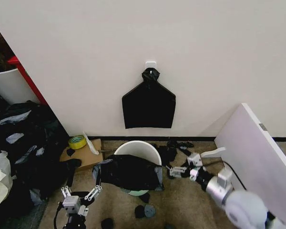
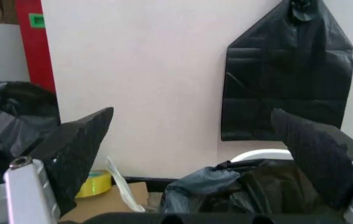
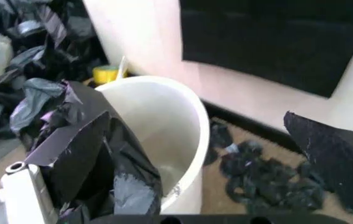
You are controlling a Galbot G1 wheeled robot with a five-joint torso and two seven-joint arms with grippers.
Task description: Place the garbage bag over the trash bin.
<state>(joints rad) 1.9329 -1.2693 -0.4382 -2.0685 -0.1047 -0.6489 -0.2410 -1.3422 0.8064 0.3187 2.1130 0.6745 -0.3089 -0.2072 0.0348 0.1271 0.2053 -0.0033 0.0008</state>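
Draping across the near half of the bin (image 1: 136,148), the bag (image 1: 129,172) is glossy, black and crinkled, bunched in folds over the front rim and wall, while the far part of the white rim is bare. The bin stands on the floor by the wall, below a flat black bundle (image 1: 148,105) hung there.

The left gripper (image 1: 79,193) sits low at the bin's near left, pointing up toward it, fingers spread wide with nothing between them; the bag's left edge is just beyond its tips. The right arm reaches in from the right, its gripper (image 1: 174,171) at the bag's right edge beside the bin. In the right wrist view its fingers (image 3: 70,154) stand wide apart, one lying against the bag (image 3: 102,158) at the bin (image 3: 164,121) wall.
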